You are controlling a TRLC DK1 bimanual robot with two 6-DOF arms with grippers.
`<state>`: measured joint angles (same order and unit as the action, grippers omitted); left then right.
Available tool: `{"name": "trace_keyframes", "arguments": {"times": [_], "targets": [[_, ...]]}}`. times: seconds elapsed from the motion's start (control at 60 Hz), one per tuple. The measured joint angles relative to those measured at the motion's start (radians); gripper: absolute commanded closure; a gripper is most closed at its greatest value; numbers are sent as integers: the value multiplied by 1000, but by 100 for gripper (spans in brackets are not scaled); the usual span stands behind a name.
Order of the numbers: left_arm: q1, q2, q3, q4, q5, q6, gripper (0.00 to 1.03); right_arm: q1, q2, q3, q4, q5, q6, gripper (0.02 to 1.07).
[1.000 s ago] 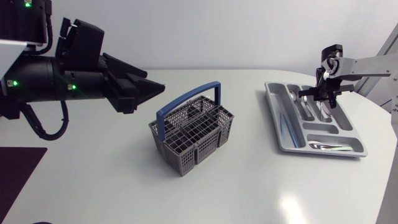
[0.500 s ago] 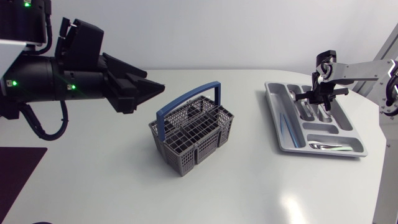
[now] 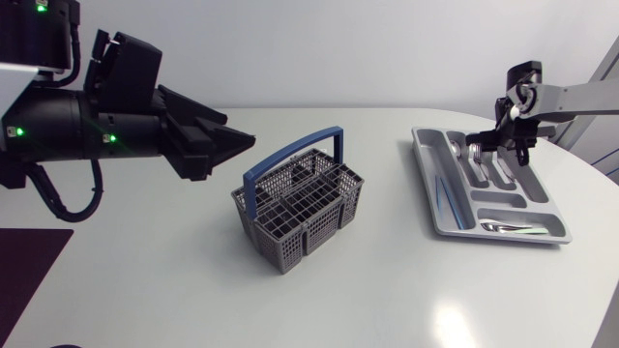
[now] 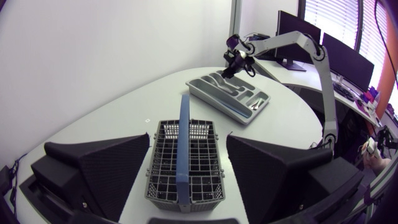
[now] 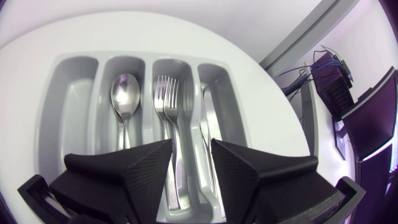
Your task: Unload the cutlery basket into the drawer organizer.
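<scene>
One cutlery basket stands mid-table, its handle running straight ahead of the left gripper, which hangs open and nearer. Well apart, the right gripper hovers open over forks lying lengthwise in the drawer organizer.

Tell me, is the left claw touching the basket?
Apart. The head view shows the left gripper hanging off to one side of the basket, with bare table visible between it and the blue handle.
</scene>
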<state>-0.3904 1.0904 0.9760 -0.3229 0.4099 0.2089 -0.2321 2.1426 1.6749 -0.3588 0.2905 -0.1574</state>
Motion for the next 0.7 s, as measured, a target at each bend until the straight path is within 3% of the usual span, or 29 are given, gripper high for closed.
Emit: {"name": "trace_keyframes", "arguments": {"times": [0.333, 0.5, 0.7], "targets": [[-2, -63, -49, -33, -109, 101, 5, 198, -460, -338, 66, -159, -14, 51], [39, -64, -156, -2, -133, 173, 5, 308, -515, -419, 82, -229, -13, 49], [105, 5, -253, 127, -175, 252, 5, 396, -515, -452, 106, -322, -2, 49]]}}
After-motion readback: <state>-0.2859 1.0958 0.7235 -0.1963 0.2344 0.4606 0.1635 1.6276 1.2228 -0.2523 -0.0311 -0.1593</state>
